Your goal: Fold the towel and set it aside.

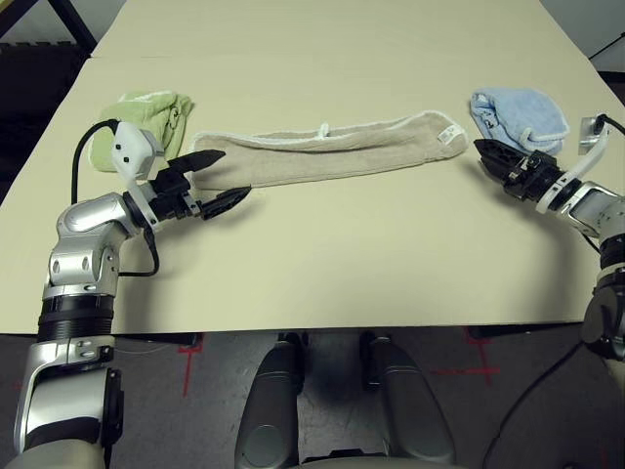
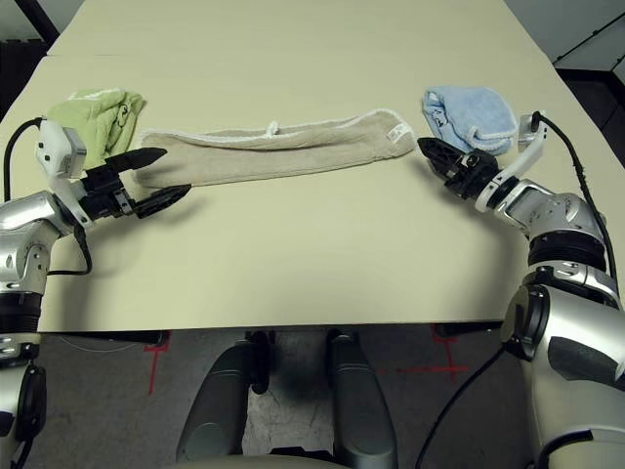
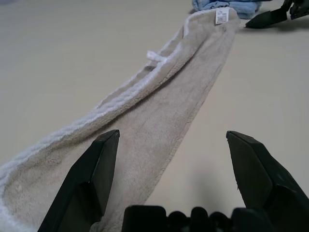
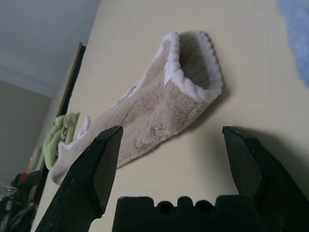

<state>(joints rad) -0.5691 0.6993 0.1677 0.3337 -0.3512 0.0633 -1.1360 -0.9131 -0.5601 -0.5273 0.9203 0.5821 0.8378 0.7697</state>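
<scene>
The beige towel [image 1: 332, 151] lies folded into a long narrow strip across the table, with its white loop [image 1: 324, 129] on the far edge and its label [image 1: 451, 135] at the right end. My left gripper [image 1: 234, 174] is open at the strip's left end, one finger over the cloth and the other on the near side of it. In the left wrist view the towel [image 3: 183, 87] runs away between the spread fingers [image 3: 91, 174]. My right gripper [image 1: 485, 156] is open just right of the labelled end, apart from it. In the right wrist view that end [image 4: 188, 82] lies ahead of the fingers [image 4: 96, 164].
A crumpled light green towel [image 1: 151, 117] lies behind my left gripper. A light blue towel [image 1: 522, 112] lies behind my right gripper. The tan table [image 1: 342, 254] has open room on the near side of the strip and beyond it.
</scene>
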